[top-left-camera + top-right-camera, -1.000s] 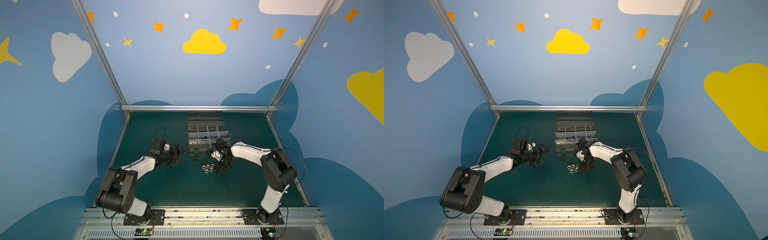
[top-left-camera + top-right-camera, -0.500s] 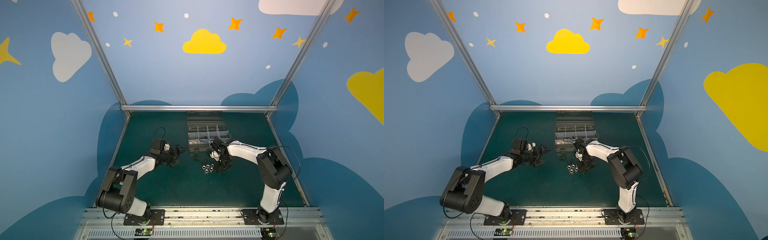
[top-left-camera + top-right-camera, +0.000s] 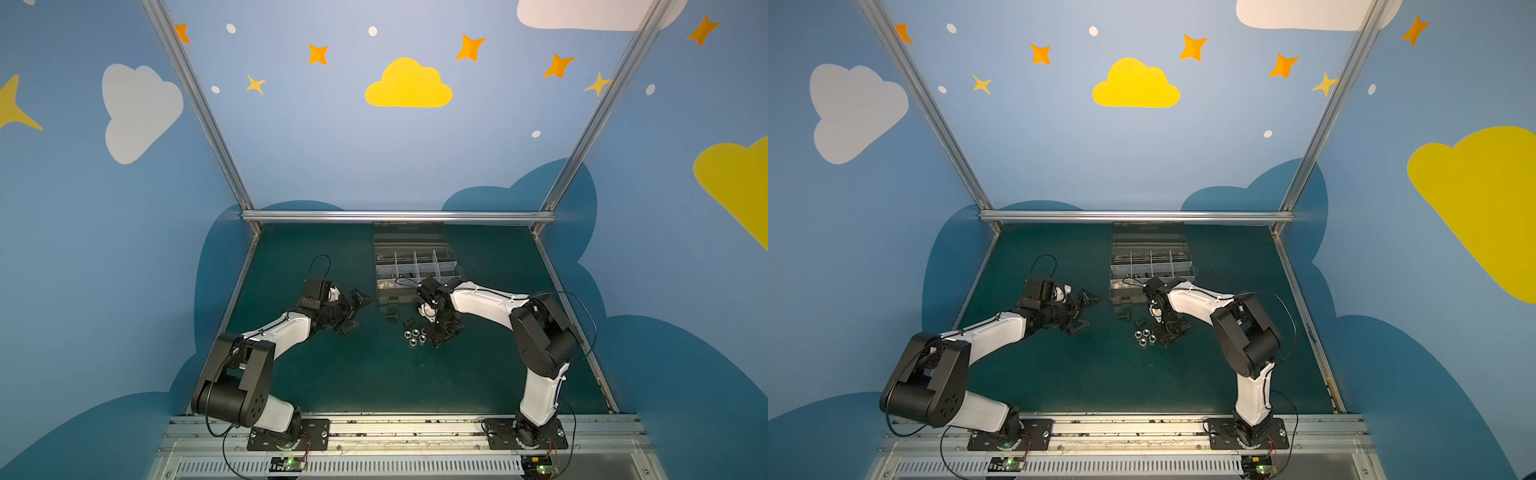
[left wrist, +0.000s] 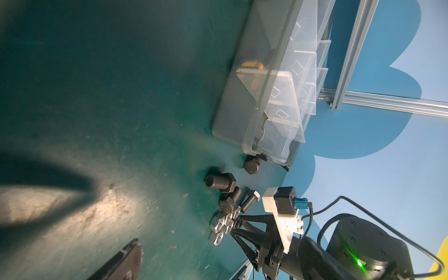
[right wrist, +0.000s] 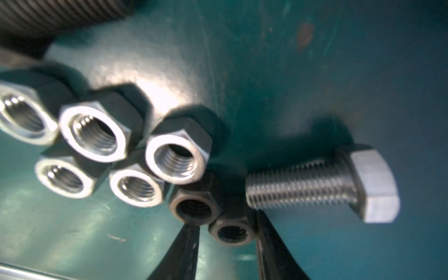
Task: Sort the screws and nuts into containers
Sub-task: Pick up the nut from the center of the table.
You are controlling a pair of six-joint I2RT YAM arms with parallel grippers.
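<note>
Grey box (image 3: 397, 296), brass-tinted pieces (image 3: 386, 284) inside, left end effector (image 3: 360, 314) spread — right end effector (image 5: 225, 225) spread astride dark nut (image 5: 232, 233)

My green table (image 3: 374, 374) carries nuts (image 3: 411, 333) clustered at the right gripper (image 5: 225, 230), screws (image 3: 392, 316) just beyond it, the organiser box (image 3: 390, 296) farther out.

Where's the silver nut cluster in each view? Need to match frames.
Top view: silver nuts mid-table.
Top view: silver nuts, same spot.
Left wrist: silver nuts, by dark screws and right end effector.
Right wrist: silver nuts, close-up, blurred.
Landmark: that end effector, tips at the nuts in all four.
</note>
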